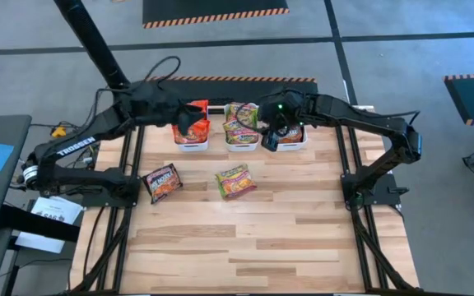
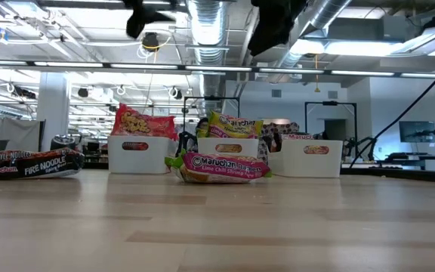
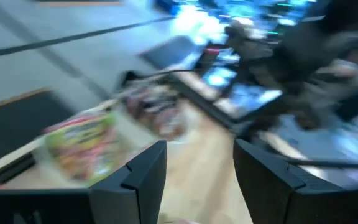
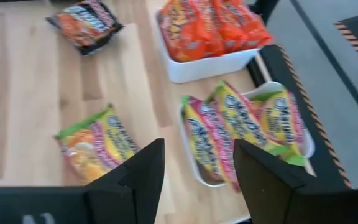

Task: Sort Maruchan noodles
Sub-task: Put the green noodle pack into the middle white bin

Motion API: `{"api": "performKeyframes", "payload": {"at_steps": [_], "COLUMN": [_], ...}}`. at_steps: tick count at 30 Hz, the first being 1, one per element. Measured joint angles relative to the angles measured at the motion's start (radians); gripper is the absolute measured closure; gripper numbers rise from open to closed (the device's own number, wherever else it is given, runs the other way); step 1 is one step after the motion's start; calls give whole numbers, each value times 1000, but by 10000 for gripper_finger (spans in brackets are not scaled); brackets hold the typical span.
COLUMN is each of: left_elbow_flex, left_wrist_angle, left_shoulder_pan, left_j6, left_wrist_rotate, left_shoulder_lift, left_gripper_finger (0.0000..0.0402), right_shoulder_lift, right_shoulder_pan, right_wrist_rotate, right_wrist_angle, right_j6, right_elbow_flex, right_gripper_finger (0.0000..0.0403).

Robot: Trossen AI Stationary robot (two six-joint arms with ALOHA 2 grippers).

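**A:** Pale wood planks make up the tabletop (image 1: 245,238), set on a dark frame over grey floor with hazard-striped mats. Level across the table you see an open workshop behind: ceiling ducts, strip lights, benches.

**B:** And the arms?

**A:** Both reach to the far edge, where three white bins stand in a row. The left gripper (image 1: 189,122) hangs over the bin of red-orange packets (image 1: 192,131); its fingers (image 3: 145,177) stand apart with nothing between them. The right gripper (image 1: 275,125) hovers above the right-hand bin (image 1: 290,141), just beside the middle bin (image 1: 243,144). Its fingers (image 4: 143,171) are also spread and empty.

**B:** Where are the noodles?

**A:** Mostly in the bins. Red-orange ones fill the left bin, green-yellow packets (image 1: 241,122) stand up out of the middle one, and the right bin's contents are largely hidden under the right gripper. Two lie loose on the wood nearer the front: a black Fire Noodle packet (image 1: 162,182) towards the left, and a green-yellow Lime Chili Shrimp packet (image 1: 235,181) near the middle, well apart from each other.

**B:** Anything in the way?

**A:** Not around the loose packets; bare wood surrounds them. A dark camera pole (image 1: 97,41) slants across the far left, and cables loop behind the left arm.
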Motion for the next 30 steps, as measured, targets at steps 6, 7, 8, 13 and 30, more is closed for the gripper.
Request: {"api": "performKeyframes", "payload": {"at_steps": [6, 7, 8, 13, 30], "left_elbow_flex": [81, 84, 83, 83, 81], "left_wrist_angle": [9, 8, 5, -51, -269], "left_shoulder_pan": [0, 0, 0, 0, -77], "left_j6": [4, 5, 6, 6, 47], "left_wrist_rotate": [176, 185, 186, 186, 155], "left_shoulder_lift": [-53, -68, -83, -151, -199], "left_gripper_finger": [228, 228, 228, 228, 228], "right_shoulder_lift": [0, 0, 0, -1, 209], "right_shoulder_pan": [60, 72, 84, 129, 255], "right_wrist_rotate": [-30, -33, -35, -44, -52], "right_wrist_angle": [-2, -3, -5, 5, 74], "right_j6": [59, 60, 59, 60, 180], "right_elbow_flex": [0, 0, 0, -30, -113], "right_gripper_finger": [186, 186, 186, 186, 186]}}
